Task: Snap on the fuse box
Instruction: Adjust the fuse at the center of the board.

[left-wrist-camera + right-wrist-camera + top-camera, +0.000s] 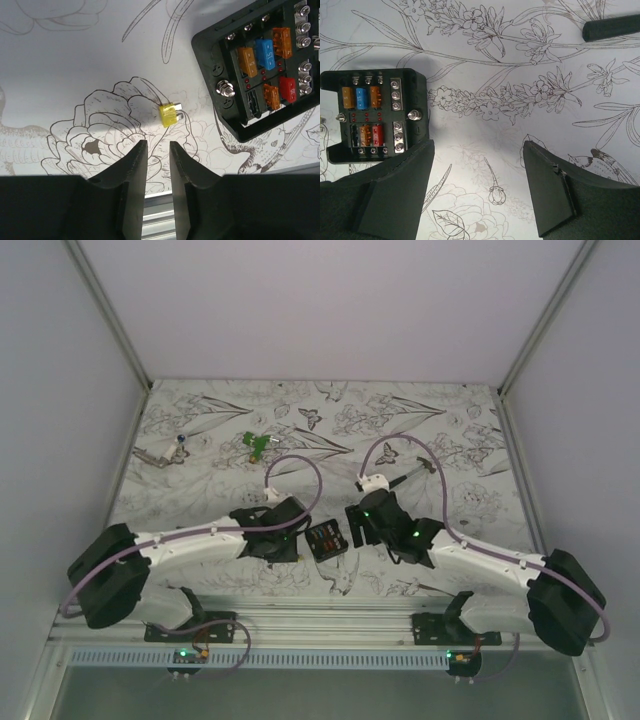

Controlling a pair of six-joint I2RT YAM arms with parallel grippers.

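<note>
On table [450, 440]; fuse box [327, 539], seemingly uncovered

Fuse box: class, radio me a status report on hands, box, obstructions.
Left hand narrowly open, empty. Right hand wide open, empty. Black square plastic fuse box uncovered, ungripped. Small yellow fuse loose beside it.

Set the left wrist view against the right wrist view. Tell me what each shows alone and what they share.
Left wrist only: a loose yellow fuse lying on the table cover just ahead of the left gripper, whose fingers stand narrowly apart with nothing between them. Right wrist only: the end of a black stick at the top right, and the right gripper, its fingers wide apart and empty. Both: the fuse box, uncovered, with orange, blue and red fuses inside, lying on the flower-print table cover.
</note>
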